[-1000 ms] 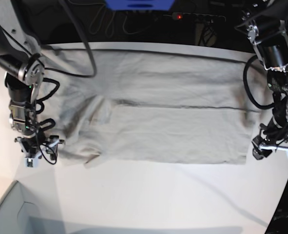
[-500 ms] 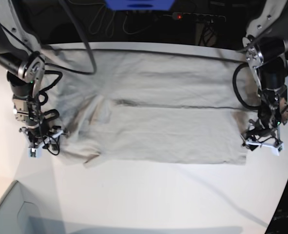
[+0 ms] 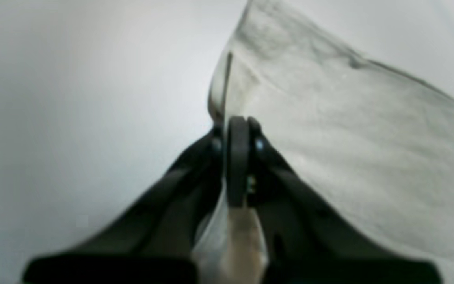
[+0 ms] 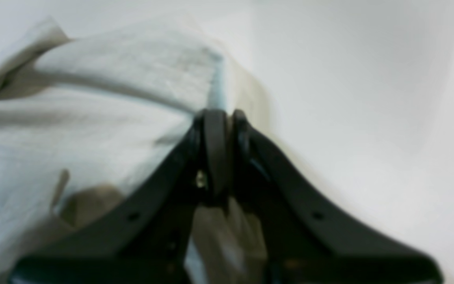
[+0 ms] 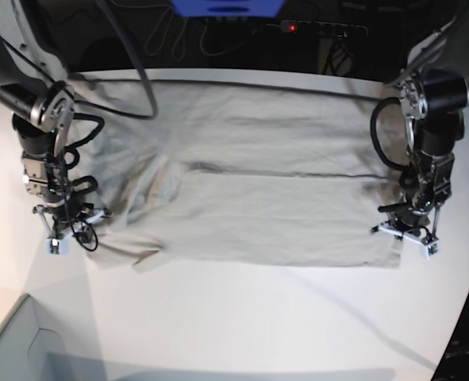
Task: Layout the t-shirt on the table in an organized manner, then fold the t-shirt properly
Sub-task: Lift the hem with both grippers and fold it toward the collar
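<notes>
The table [image 5: 242,317] bears the shirt [image 5: 250,182], which lies spread wide and mostly flat between the two arms, a long crease running across its middle and rumpled folds at the end by the right arm. Its outline is much as it was a second ago, though the near corner by the right gripper now looks drawn in a little and the near corner by the left gripper has a small lift to it.

The left arm has come in from off the cloth: a second ago its gripper hung beyond the shirt's end, half a second ago it sat at the hem, and now the left gripper [image 3: 237,126] stands on the near corner with its jaws pressed together, a thin edge of fabric pinched between them. From its own camera the shirt fans away ahead and to one side, bare table on the other.

The right gripper [image 4: 221,118] has likewise moved from beside the sleeve end onto it. Its jaws have closed from wide apart and now meet on a fold of cloth, the bunched shirt lying to one side and ahead of the tips
</notes>
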Controlling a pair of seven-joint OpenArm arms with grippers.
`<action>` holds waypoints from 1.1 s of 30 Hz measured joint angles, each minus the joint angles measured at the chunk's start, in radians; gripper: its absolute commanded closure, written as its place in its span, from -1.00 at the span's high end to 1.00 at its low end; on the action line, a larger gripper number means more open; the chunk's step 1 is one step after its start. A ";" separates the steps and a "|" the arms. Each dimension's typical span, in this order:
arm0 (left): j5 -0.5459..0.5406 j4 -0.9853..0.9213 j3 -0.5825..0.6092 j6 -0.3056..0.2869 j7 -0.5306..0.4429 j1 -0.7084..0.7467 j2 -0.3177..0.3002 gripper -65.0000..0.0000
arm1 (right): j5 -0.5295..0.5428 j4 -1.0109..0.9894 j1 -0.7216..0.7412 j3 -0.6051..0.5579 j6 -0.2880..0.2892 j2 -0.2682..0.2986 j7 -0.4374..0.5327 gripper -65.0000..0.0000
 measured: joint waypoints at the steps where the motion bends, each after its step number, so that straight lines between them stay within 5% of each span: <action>1: -0.002 0.002 0.000 0.000 0.002 0.000 0.000 -0.94 | 0.000 0.000 0.000 0.005 0.000 0.000 0.000 -1.00; 5: -0.137 0.007 0.000 -0.004 0.041 0.002 -0.004 -1.00 | -0.002 0.008 -0.012 0.005 0.000 -0.003 0.046 -1.00; 8: -0.248 0.104 0.005 -0.011 0.181 0.040 -0.027 -1.00 | 0.057 0.111 -0.096 0.026 0.012 -0.010 0.063 -1.00; 13: -0.357 0.440 0.006 0.012 0.309 0.241 -0.043 -1.00 | 0.110 0.399 -0.267 0.067 0.152 -0.024 0.037 -1.00; 18: -0.383 0.709 -0.005 0.003 0.312 0.363 -0.040 -1.00 | 0.202 0.596 -0.364 0.058 0.214 -0.063 0.049 -1.00; 24: -0.378 0.786 -0.154 0.012 0.325 0.477 0.000 -1.00 | 0.204 0.787 -0.500 0.064 0.291 -0.085 0.048 -1.00; 33: -0.375 0.841 -0.185 0.004 0.317 0.550 0.021 -1.00 | 0.205 0.907 -0.686 0.061 0.300 -0.122 0.045 -1.00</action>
